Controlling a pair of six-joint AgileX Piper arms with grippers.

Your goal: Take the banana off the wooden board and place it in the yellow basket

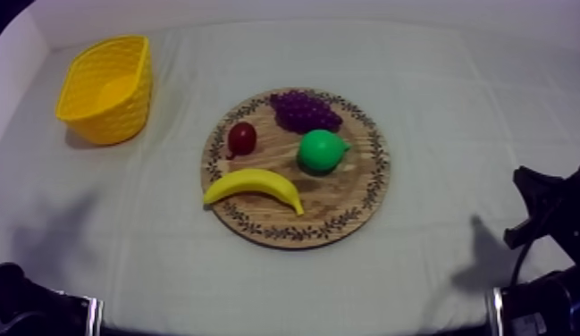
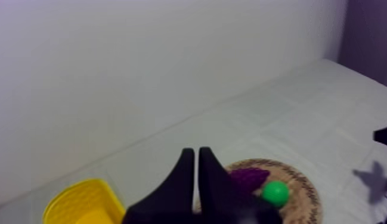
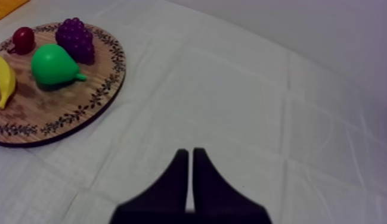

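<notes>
Four toy fruits are lying on the round wooden board, which is sitting just right of the middle of the top view on the grey-white cloth. The banana is resting along the board's lower left edge, with its left tip reaching out over the patterned rim. The small red fruit is sitting just above the banana. The pear is lying to the right of it, near the board's centre. The bunch of grapes is lying at the board's upper edge. The yellow basket is standing in the upper left of the frame, well apart from the board.

The left gripper is hanging above the cloth with its two black fingers lying together as a narrow wedge, closed on nothing; beyond it, the basket and the board are showing to either side. The right gripper is hanging over bare cloth, its fingers likewise pressed together and gripping nothing, well apart from the board. In the top view the left arm is sitting in the lower left corner and the right arm at the lower right edge, both far from the fruit.
</notes>
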